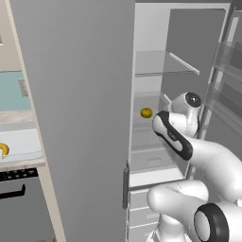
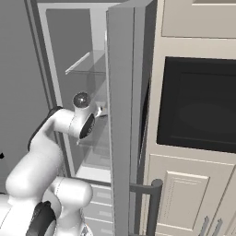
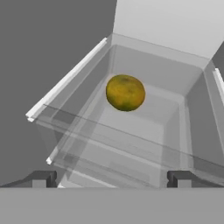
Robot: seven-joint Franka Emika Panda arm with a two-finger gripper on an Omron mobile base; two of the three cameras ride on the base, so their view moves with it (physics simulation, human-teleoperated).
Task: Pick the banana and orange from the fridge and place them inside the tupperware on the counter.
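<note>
The orange (image 3: 125, 92), a round yellow-orange ball mottled with darker green-brown patches, rests on a clear shelf (image 3: 131, 131) inside the fridge (image 1: 75, 118); the gripper (image 3: 111, 178) is spread wide, released, short of it

The fridge (image 1: 80, 118) stands open, its wide grey door swung out, white interior and clear shelves showing. The orange (image 3: 125, 92), round and yellowish-orange with darker mottling, sits alone on a clear shelf, at about 12 o'clock in the hand view. At 9 o'clock in the left base view, the banana (image 1: 3, 149) lies in the pale tupperware (image 1: 23, 144) on the counter (image 1: 21, 163).
</note>
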